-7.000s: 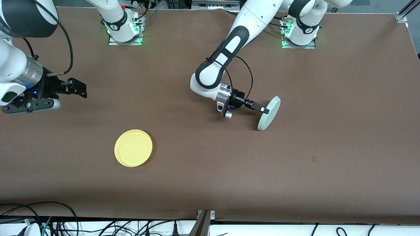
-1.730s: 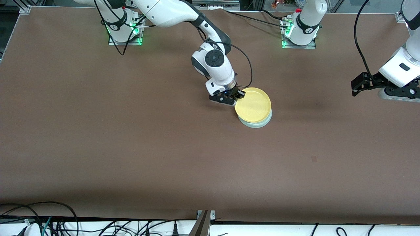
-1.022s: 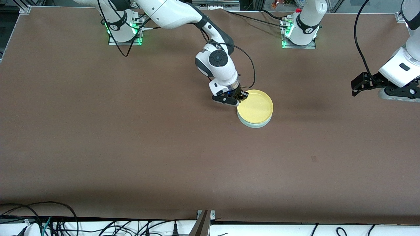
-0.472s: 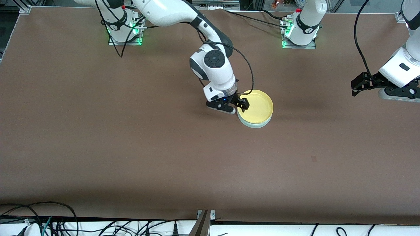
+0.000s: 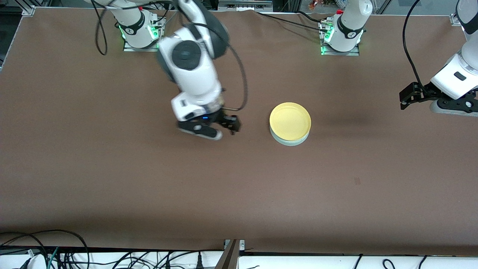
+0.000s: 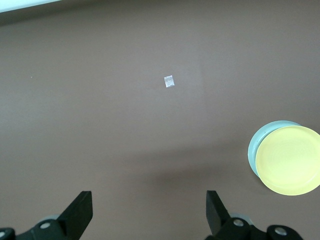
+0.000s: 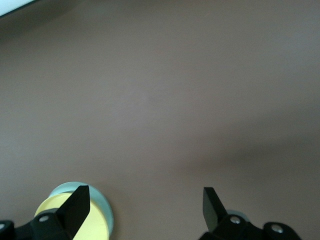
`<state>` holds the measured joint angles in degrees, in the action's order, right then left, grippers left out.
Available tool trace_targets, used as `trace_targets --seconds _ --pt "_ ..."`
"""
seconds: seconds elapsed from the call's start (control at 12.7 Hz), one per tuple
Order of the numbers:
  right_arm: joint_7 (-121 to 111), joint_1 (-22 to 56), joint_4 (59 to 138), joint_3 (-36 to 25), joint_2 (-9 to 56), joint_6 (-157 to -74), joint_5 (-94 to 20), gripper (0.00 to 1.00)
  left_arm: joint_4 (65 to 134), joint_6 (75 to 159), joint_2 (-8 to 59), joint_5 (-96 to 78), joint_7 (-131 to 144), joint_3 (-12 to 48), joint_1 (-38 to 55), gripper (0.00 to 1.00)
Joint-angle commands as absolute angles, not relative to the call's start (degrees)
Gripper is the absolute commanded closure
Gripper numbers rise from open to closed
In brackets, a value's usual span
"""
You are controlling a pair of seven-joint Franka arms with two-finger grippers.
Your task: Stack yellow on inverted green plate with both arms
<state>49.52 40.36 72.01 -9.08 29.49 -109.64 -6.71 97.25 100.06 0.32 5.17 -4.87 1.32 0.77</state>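
Right tool (image 5: pixel 228 126) hangs spread and empty above the desk (image 5: pixel 112 168); left tool (image 5: pixel 407 98) waits spread. Yellow (image 5: pixel 290 118) sits flat, rim up, on the green plate (image 5: pixel 289 141).

Lying across the whole front view: a table (image 5: pixel 112 179) under a plain brown matte cover. Resting directly on it, about midway between the two ends: the green plate (image 5: pixel 289 139), rim down, showing only as a pale crescent under the yellow (image 5: pixel 290 118) sitting on top of it. Sticking to the cover nearer the front camera than the plates and toward the left arm's end: a small pale square mark (image 5: pixel 357 181), showing in the left wrist view too (image 6: pixel 169 81). Standing along the edge farthest from the camera: two arm bases (image 5: pixel 140 35) (image 5: pixel 340 39), green lights glowing.
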Motion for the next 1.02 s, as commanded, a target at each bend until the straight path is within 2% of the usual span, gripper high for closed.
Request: trace_targets --seconds 0.0,0.24,0.55,0.94 --pt "41.5 32.0 75.1 -5.9 20.2 -100.6 -6.9 0.00 97.0 99.4 -0.1 6.4 -5.5 1.5 0.8 0.00" --pt "29.9 24.5 79.7 -5.9 10.5 -92.7 -6.9 0.00 97.0 99.4 -0.1 6.4 -5.5 1.5 0.8 0.00" --pt "18.4 17.1 87.1 -5.6 0.0 -89.1 -5.8 0.00 97.0 99.4 0.0 6.4 -5.5 1.6 0.8 0.00" --pt "13.5 17.0 86.5 -5.7 -0.3 -87.8 -2.0 0.00 97.0 99.4 0.0 6.4 -5.6 1.6 0.8 0.00"
